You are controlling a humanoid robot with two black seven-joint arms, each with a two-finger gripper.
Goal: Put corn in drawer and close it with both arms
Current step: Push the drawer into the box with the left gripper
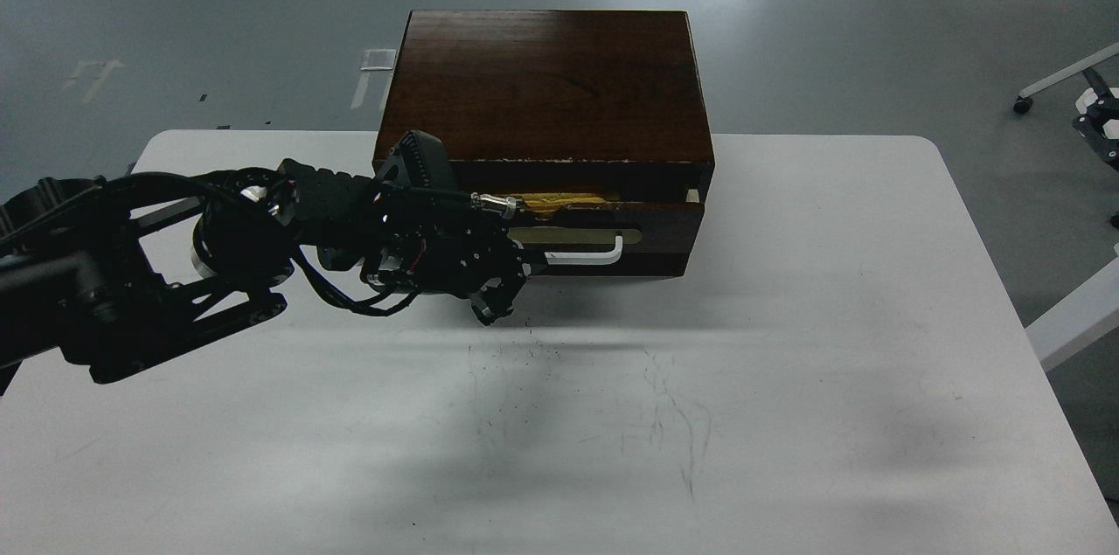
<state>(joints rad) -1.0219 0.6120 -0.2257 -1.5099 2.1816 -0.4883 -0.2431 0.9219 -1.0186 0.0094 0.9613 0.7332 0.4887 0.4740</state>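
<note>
The near half of the white table (612,433) lies bare but for faint scuff marks, with open room out to its front and right edges. The left gripper (498,297) sits at the drawer (651,227) front, at the white handle's (586,256) nine o'clock end; its fingers are too dark to tell apart. The corn (559,200) shows at one o'clock from the gripper, inside the slightly open drawer. The cabinet (542,83) stands behind, grey floor (218,4) beyond.
</note>
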